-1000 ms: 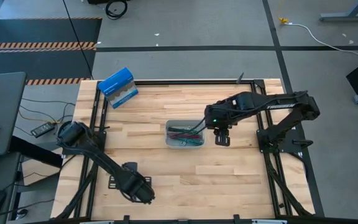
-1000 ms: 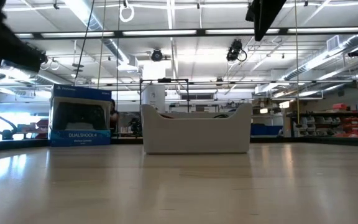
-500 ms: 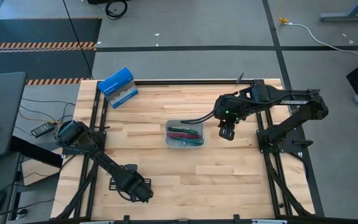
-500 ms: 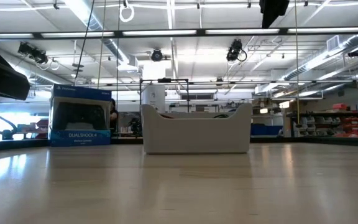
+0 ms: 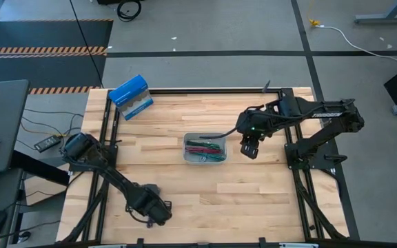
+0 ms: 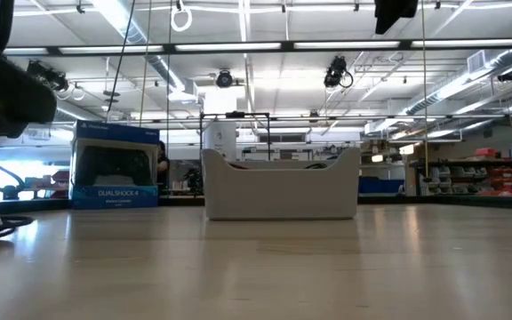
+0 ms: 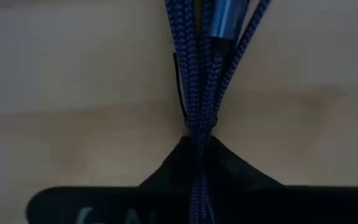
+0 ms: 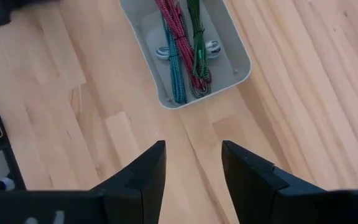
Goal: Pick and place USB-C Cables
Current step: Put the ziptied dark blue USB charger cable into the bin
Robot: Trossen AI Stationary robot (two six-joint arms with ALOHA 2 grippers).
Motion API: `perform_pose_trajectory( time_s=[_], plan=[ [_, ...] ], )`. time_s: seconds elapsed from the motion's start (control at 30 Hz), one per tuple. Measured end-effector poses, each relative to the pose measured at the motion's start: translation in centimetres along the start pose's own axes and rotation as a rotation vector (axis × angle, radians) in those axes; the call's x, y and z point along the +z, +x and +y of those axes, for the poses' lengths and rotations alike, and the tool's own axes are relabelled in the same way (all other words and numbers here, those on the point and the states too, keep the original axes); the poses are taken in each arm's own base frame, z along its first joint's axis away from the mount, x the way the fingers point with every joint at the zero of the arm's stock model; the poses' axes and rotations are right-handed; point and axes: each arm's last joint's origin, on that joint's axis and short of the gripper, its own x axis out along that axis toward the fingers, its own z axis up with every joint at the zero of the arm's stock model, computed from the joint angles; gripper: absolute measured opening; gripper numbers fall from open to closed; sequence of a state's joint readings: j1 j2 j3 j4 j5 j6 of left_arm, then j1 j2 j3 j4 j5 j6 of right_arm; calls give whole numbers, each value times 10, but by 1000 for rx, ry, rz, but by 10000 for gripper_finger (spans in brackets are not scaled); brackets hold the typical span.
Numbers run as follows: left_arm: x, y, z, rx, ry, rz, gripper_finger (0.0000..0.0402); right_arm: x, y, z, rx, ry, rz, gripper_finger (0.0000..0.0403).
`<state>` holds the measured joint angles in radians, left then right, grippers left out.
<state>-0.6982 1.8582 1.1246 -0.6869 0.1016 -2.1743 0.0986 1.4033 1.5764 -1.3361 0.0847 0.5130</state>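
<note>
Wooden table (image 5: 185, 179) — left hand (image 7: 194, 149) pinching purple-blue cable (image 7: 197, 68)

Running off the frame edge: the purple-blue cable (image 7: 199, 81), one connector end showing, lower stretch visible over the left tool (image 7: 197, 180). Hiding the tray (image 6: 280, 188) contents in the low view: its own wall. Cropping the right tool (image 6: 396, 12) up top.

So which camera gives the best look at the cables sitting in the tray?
The right wrist view: it looks down into the tray and shows the teal, maroon and green cables side by side. The high view shows them small; in the low view the tray's wall hides them; the left wrist view misses the tray.
</note>
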Motion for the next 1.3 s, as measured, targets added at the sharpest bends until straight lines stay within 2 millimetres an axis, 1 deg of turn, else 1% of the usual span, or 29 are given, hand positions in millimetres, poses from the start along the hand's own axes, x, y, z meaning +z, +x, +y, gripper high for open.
perform_pose_trajectory(
  time_s=[0.07,0.13,0.27,0.4,0.5,0.63,0.8,0.93,1.0,1.1,1.23,1.3],
  plan=[
    [1,-6,-3,-57,13,-32,24,-1,0,1,-1,5,-2,162],
    [6,-16,-2,-80,10,-67,24,-1,0,2,-3,7,-10,162],
    [13,-35,-7,-172,34,-88,25,0,0,3,-19,8,-22,162],
    [28,-61,-16,-277,65,-120,27,0,0,2,-24,9,-24,162],
    [46,-89,-28,-375,133,-212,22,0,0,1,-38,9,-30,162],
    [76,-126,-52,-450,313,-318,21,1,0,-1,-45,-8,-29,162],
    [118,-176,-77,-493,514,-463,21,0,0,-7,-70,-17,1,162],
    [153,-204,-83,-451,719,-563,21,-5,-6,-17,-89,-8,29,162],
    [170,-210,-82,-421,822,-565,21,-7,-14,-22,-83,8,14,162],
    [193,-211,-78,-382,940,-526,21,-12,-26,-32,-61,53,-19,162],
    [215,-206,-80,-355,1065,-509,21,-20,-44,-45,-42,113,-78,162],
    [223,-204,-87,-378,1100,-532,21,-23,-51,-51,-40,126,-104,162]
  ],
)
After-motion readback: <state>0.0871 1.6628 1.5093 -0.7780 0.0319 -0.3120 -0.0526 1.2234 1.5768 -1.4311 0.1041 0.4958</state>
